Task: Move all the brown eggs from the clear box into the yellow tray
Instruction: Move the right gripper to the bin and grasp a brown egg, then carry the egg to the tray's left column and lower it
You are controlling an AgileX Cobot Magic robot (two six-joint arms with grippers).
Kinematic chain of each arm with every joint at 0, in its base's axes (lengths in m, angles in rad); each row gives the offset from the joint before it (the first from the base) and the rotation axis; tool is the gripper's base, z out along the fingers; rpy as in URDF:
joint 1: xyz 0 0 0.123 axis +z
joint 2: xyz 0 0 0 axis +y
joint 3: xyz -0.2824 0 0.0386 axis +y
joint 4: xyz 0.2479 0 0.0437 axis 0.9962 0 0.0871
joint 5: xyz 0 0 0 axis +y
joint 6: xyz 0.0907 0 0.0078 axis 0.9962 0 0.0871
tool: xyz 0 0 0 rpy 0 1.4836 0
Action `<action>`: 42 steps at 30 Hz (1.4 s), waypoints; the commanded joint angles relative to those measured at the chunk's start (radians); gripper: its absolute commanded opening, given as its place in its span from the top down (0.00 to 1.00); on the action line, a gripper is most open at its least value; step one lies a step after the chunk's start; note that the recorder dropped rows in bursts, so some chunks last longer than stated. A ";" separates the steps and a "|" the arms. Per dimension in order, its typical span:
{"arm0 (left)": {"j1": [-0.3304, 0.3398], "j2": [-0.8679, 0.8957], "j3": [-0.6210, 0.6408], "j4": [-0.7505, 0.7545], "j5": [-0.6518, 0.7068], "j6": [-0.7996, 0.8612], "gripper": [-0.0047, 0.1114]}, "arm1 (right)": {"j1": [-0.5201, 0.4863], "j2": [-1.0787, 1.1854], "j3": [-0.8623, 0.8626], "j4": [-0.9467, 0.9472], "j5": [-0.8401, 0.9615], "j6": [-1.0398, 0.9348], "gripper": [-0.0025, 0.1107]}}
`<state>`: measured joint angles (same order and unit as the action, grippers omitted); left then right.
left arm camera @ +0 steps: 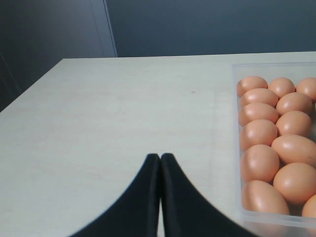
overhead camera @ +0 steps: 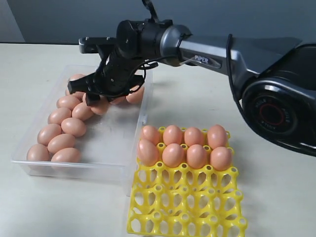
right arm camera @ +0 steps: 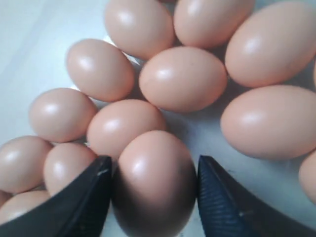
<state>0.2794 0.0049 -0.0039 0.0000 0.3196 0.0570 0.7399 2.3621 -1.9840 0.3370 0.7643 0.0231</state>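
Note:
Several brown eggs (overhead camera: pixel 61 127) lie in the clear box (overhead camera: pixel 74 168) at the left. The yellow tray (overhead camera: pixel 187 202) stands in front and to the right of it, and several eggs (overhead camera: pixel 185 145) fill its two far rows. My right gripper (overhead camera: pixel 98 98) reaches down into the far part of the box. In the right wrist view, the right gripper (right arm camera: pixel 154 165) is shut on one brown egg (right arm camera: pixel 154 182), a finger pressed against each side, with other eggs (right arm camera: pixel 182 79) packed around it. My left gripper (left arm camera: pixel 160 157) is shut and empty, over bare table beside the box wall (left arm camera: pixel 236 148).
The right arm (overhead camera: pixel 237 57) stretches across the table from the right and passes above the far edge of the tray. The tray's near rows of cups (overhead camera: pixel 182 212) hold nothing. The left arm does not show in the exterior view.

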 commanded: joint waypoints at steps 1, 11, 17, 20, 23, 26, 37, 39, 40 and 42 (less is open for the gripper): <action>-0.005 -0.005 0.004 0.000 -0.011 0.000 0.96 | 0.031 -0.109 0.048 -0.032 -0.067 -0.033 0.98; -0.005 -0.005 0.004 0.000 -0.011 0.000 0.96 | 0.099 -0.557 0.694 -0.050 -0.716 -0.030 0.98; -0.005 -0.005 0.004 0.000 -0.011 0.000 0.96 | 0.099 -0.788 1.158 -0.013 -1.060 -0.023 0.98; -0.005 -0.005 0.004 0.000 -0.011 0.000 0.96 | 0.099 -0.860 1.304 -0.013 -1.134 -0.023 0.98; -0.005 -0.005 0.004 0.000 -0.011 0.000 0.96 | 0.099 -0.901 1.410 -0.025 -1.164 -0.002 0.98; -0.005 -0.005 0.004 0.000 -0.011 0.000 0.96 | 0.099 -0.911 1.463 -0.075 -1.162 0.074 0.98; -0.005 -0.005 0.004 0.000 -0.011 0.000 0.96 | 0.099 -0.904 1.581 -0.473 -1.316 0.466 0.98; -0.005 -0.005 0.004 0.000 -0.011 0.000 0.96 | 0.099 -0.891 1.588 -0.479 -1.326 0.466 0.98; -0.005 -0.005 0.004 0.000 -0.011 0.000 0.96 | 0.099 -0.884 1.591 -0.492 -1.341 0.466 0.98; -0.005 -0.005 0.004 0.000 -0.011 0.000 0.96 | 0.099 -0.868 1.591 -0.546 -1.376 0.484 0.98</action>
<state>0.2794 0.0049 -0.0039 0.0000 0.3196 0.0570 0.8402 1.4779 -0.3978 -0.1458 -0.5501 0.4835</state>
